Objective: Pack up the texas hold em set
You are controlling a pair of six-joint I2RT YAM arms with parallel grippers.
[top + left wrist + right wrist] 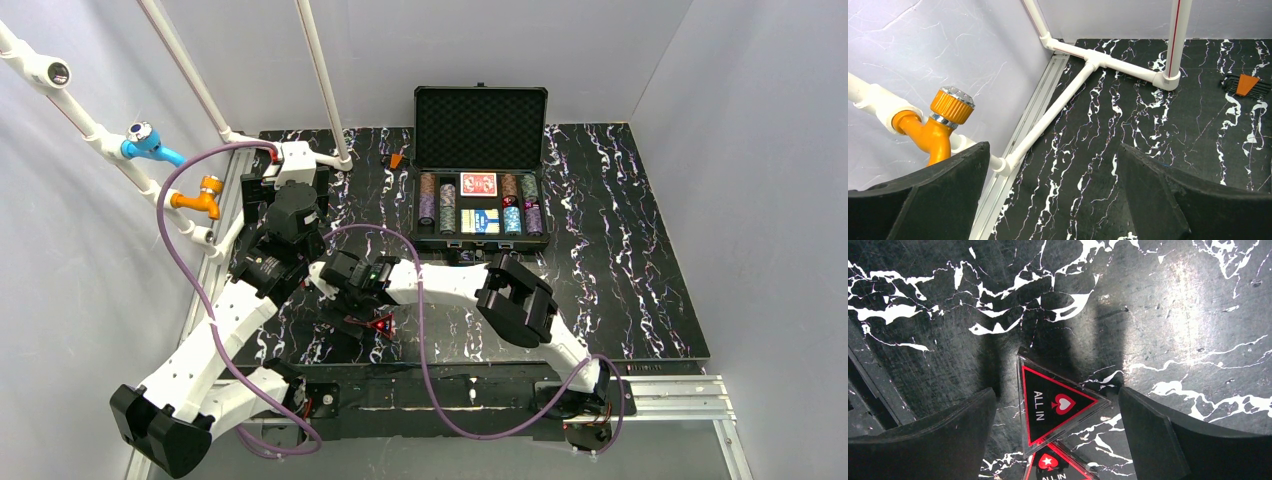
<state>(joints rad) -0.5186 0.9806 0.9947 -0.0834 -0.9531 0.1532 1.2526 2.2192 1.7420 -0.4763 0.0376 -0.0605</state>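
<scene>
Mostly packed — in open case at far centre of table: chip stacks, red deck, blue deck. Not yet in: two red triangles, near front, one against other. Over them, right gripper, fingers wide apart, gripping nothing. Left gripper likewise spread, empty, off to left. Left to do — stow triangles, shut lid.
</scene>
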